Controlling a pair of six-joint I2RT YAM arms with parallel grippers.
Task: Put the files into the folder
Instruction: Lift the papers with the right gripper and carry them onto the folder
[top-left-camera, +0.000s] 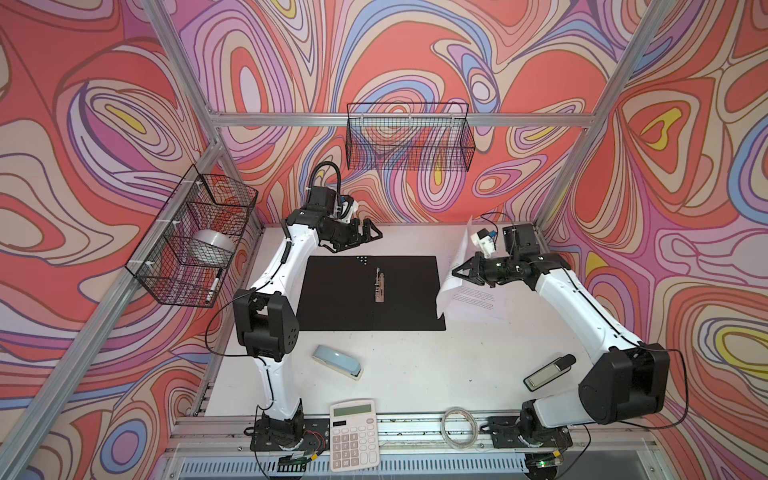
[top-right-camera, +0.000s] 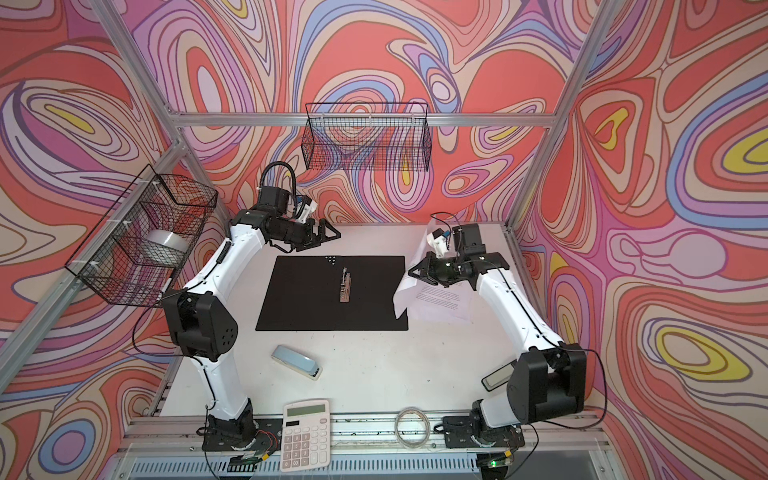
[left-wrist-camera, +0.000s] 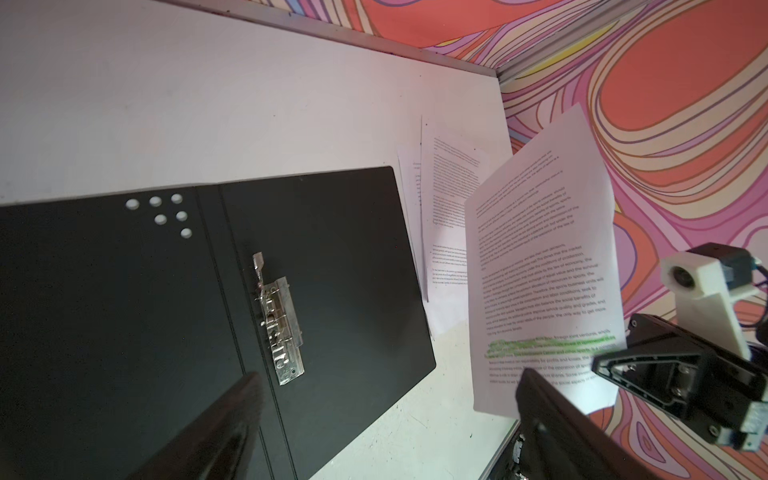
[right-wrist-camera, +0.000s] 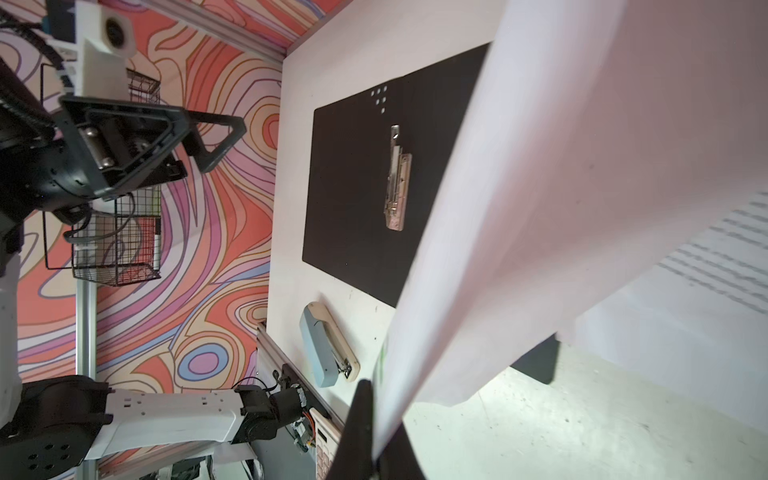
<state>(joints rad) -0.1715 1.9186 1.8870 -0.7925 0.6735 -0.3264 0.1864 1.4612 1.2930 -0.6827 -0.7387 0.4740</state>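
Right tool (top-left-camera: 456, 275) is clamping one limp white sheet (left-wrist-camera: 540, 257) from the files (top-left-camera: 478, 301), dangling it at the edge of the matte-black open folder (top-left-camera: 332, 291); rest are lying on the desk (top-left-camera: 415, 365) beside it. Left tool (top-left-camera: 371, 233) is idling open. Thin paper is curling, risking snagging the steel clip (top-left-camera: 379, 286) or slipping free.

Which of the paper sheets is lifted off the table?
The sheet with green highlighted lines, pinched by the right gripper beside the open folder; the other sheets lie flat on the table.
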